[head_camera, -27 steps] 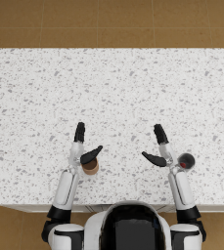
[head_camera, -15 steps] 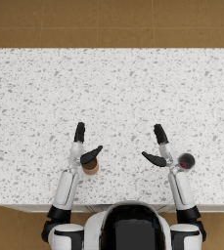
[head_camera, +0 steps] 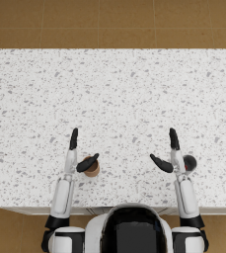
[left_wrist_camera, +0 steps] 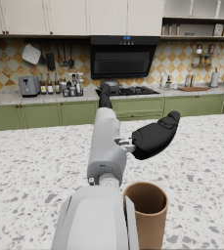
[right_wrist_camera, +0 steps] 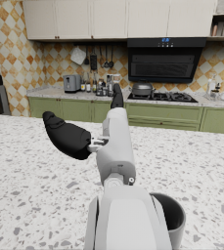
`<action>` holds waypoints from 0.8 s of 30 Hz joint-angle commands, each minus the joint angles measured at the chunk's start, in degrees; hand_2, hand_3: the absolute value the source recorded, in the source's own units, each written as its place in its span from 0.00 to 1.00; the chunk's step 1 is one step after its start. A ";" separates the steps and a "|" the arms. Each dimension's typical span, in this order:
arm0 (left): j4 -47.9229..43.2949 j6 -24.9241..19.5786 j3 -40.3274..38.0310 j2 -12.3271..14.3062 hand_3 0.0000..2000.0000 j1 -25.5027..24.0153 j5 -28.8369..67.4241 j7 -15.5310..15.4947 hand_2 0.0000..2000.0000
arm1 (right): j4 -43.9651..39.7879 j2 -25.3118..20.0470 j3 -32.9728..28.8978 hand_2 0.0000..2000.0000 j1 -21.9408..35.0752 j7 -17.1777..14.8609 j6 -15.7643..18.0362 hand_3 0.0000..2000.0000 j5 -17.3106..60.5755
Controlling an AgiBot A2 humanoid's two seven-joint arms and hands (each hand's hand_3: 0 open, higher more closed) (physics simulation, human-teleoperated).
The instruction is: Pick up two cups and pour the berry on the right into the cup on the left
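Brown cup (head_camera: 91, 167) stands upright just inside the empty, spread left hand (head_camera: 80, 157), under its thumb, while the dark grey cup (head_camera: 189, 162) stands just outside the equally empty right hand (head_camera: 168, 155).

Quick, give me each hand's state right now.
Left hand: open, holding nothing; the brown cup stands beside it.
Right hand: open, holding nothing; the dark cup stands beside it.
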 commanded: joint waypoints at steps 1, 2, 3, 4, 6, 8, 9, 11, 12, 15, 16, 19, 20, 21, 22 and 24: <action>-2.01 -0.02 -2.10 -0.48 0.00 -2.38 1.80 -0.02 0.00 | 2.28 0.39 -4.65 0.00 -2.98 0.02 -0.02 0.00 1.80; -2.35 -0.04 -2.23 -0.49 0.00 -2.97 3.61 -0.04 0.00 | 2.46 0.28 -5.04 0.00 -3.26 0.04 -0.04 0.00 3.61; -2.13 -0.05 -1.94 -0.41 0.00 -3.11 5.42 -0.05 0.00 | 3.58 0.23 -5.79 0.00 -4.09 0.05 -0.05 0.00 5.41; -2.32 -0.06 -2.31 -0.34 0.00 -3.41 6.72 -0.06 0.00 | 3.24 0.06 -6.26 0.00 -3.90 0.06 -0.06 0.00 6.72; -2.60 -0.07 -2.74 -0.23 0.00 -4.05 8.33 -0.07 0.00 | 3.08 -0.24 -8.92 0.00 -4.64 0.07 -0.06 0.00 8.32; -2.83 -0.07 -3.57 -0.27 0.00 -5.54 9.15 -0.07 0.00 | 2.30 -0.55 -11.06 0.00 -5.30 0.07 -0.07 0.00 9.14; -2.77 -0.07 -3.25 -0.34 0.00 -6.34 9.39 -0.07 0.00 | 1.91 -0.73 -11.76 0.00 -5.86 0.07 -0.07 0.00 9.39; -3.14 -0.08 -3.10 -0.39 0.00 -7.64 9.69 -0.07 0.00 | 1.71 -1.14 -13.42 0.00 -6.85 0.07 -0.07 0.00 9.69; -3.03 -0.08 -2.76 -0.47 0.00 -8.41 9.78 -0.07 0.00 | 1.46 -1.39 -13.96 0.00 -7.68 0.07 -0.07 0.00 9.77; -2.84 -0.08 -2.29 -0.69 0.00 -10.59 9.93 -0.08 0.00 | 1.08 -2.37 -16.37 0.00 -10.31 0.08 -0.07 0.00 9.91; -3.03 -0.08 -1.82 -0.74 0.00 -11.13 9.95 -0.08 0.00 | 1.07 -2.67 -17.29 0.00 -10.77 0.08 -0.07 0.00 9.94; -2.93 -0.08 -1.31 -0.68 0.00 -12.10 13.57 -0.08 0.00 | 0.89 -3.61 -18.75 0.00 -12.52 0.08 -0.07 0.00 13.55; -3.05 -0.08 -0.87 -0.65 0.00 -12.32 15.39 -0.08 0.00 | 0.48 -3.95 -19.27 0.00 -13.17 0.08 -0.07 0.00 14.86; -2.50 -0.08 -0.95 -0.60 0.00 -12.53 16.70 -0.08 0.00 | 0.15 -4.38 -20.13 0.00 -13.99 0.08 -0.07 0.00 15.80; -2.29 -0.08 -1.17 -0.51 0.00 -12.63 17.64 -0.08 0.00 | -0.14 -4.70 -20.70 0.00 -14.52 0.08 -0.07 0.00 16.47; -2.16 -0.08 -1.19 -0.40 0.00 -13.00 18.79 -0.08 0.00 | -0.45 -5.37 -21.21 0.00 -15.66 0.08 -0.07 0.00 17.29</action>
